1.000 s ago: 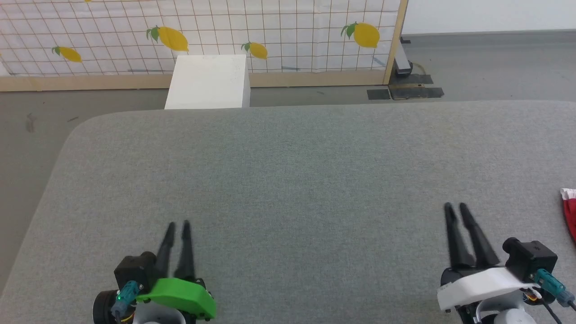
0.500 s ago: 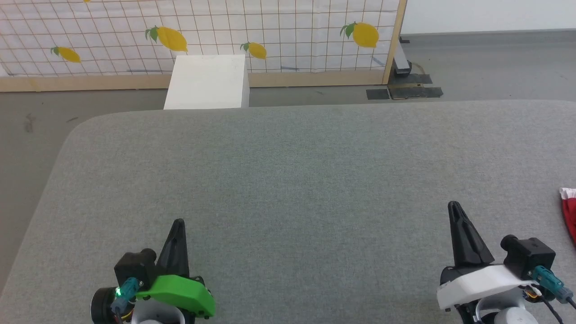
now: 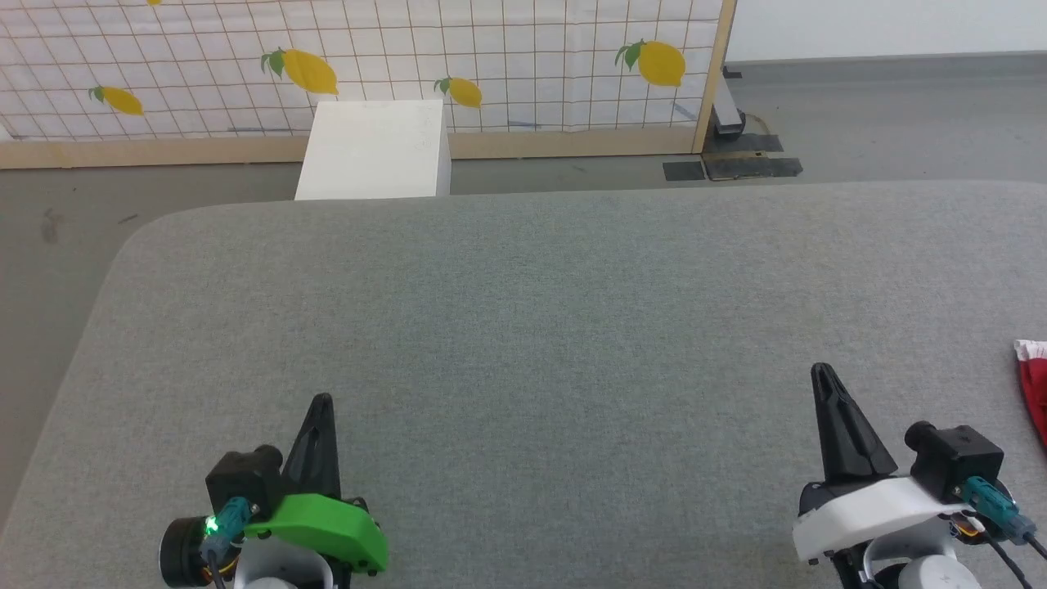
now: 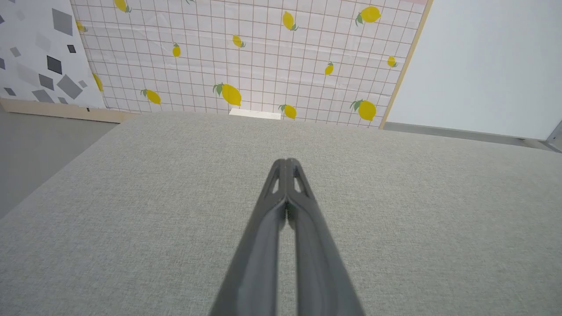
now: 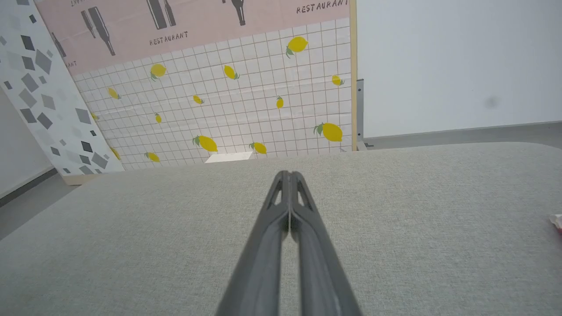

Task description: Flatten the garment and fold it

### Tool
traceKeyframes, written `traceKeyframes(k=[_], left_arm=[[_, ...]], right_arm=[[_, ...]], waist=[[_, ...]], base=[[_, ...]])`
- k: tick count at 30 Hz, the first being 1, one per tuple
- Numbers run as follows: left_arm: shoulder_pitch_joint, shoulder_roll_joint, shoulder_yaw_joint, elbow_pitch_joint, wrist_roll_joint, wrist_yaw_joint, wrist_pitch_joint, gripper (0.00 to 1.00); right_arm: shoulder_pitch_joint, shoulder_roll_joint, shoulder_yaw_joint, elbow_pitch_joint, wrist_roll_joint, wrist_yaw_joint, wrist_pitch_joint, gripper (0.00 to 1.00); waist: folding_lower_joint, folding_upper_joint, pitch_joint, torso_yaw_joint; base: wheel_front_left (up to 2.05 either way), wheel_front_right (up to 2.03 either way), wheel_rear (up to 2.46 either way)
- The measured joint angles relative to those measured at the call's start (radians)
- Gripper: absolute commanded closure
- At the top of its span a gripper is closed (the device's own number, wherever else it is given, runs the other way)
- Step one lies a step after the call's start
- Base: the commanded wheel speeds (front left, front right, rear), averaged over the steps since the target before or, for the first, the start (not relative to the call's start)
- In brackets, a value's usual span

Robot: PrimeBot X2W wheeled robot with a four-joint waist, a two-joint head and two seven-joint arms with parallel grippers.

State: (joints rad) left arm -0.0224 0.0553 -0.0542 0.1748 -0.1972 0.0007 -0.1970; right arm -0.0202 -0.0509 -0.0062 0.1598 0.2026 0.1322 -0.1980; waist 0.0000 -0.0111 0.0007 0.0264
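A sliver of the red garment with white trim lies at the far right edge of the grey padded table, mostly cut off by the head view; a small corner of the garment shows at the right edge of the right wrist view. My left gripper hovers at the lower left, shut with nothing in it, fingertips touching. My right gripper sits at the lower right, also shut and empty, well left of the garment.
A white box stands on the floor beyond the table's far edge. Behind it is a lemon-print grid panel with a wooden frame. The table's rounded left corner drops to grey floor.
Both grippers have closed from open to fully shut. The arms have barely moved; the view has shifted slightly.
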Motion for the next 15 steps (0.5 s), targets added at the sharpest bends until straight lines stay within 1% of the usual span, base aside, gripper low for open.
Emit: traceKeyframes(k=[15], left_arm=[[0.0,0.0,0.008,-0.026,0.039,0.0,0.029,1.0]], right_arm=[[0.0,0.0,0.0,-0.022,-0.028,0.0,0.031,1.0]], waist=[[0.0,0.0,0.0,-0.004]], base=[[0.0,0.0,0.0]])
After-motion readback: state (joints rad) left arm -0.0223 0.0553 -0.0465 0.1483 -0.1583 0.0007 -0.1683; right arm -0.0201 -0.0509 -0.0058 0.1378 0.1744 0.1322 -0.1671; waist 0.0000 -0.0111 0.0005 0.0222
